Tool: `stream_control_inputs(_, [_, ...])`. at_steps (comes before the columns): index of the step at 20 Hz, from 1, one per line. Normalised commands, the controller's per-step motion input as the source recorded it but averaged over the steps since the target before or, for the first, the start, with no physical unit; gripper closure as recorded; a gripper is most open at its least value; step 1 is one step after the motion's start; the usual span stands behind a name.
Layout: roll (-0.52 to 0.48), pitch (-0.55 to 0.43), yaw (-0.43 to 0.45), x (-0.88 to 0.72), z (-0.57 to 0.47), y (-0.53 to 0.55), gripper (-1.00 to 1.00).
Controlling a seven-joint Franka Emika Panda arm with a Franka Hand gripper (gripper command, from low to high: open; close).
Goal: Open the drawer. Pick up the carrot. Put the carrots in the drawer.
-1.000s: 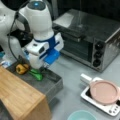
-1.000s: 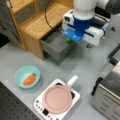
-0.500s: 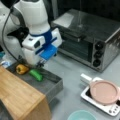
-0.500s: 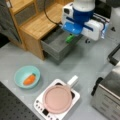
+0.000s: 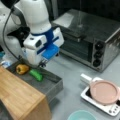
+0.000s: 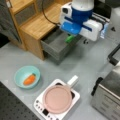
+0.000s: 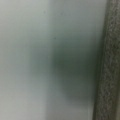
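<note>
Gripper (image 5: 43, 63) hangs at the drawer's (image 5: 51, 86) far edge, fingers barely showing; they are spread wide, nothing visibly held. Drawer stands pulled out, holding a pepper (image 5: 22, 69) and a green vegetable (image 5: 36, 74). Carrot (image 6: 29, 79) lies in the teal bowl (image 6: 18, 74), lower left in a front view, well apart. Judgement: approach the carrot from above, clearing the bowl rim.

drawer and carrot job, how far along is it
Done: the shallow dark grey drawer stands pulled out of the light wooden cabinet, holding a yellow-orange pepper and a green oblong vegetable. In hand: nothing visibly; the white-and-blue gripper hangs above the drawer. Left: the small orange carrot lies in the teal bowl.
</note>
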Motion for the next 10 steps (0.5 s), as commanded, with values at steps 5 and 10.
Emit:
stream_control_inputs(5, [0.071, 0.197, -0.114, 0.57, 0.23, -0.07, -1.00])
stream_control_inputs(10, [0.106, 0.232, -0.112, 0.59, 0.22, -0.14, -1.00])
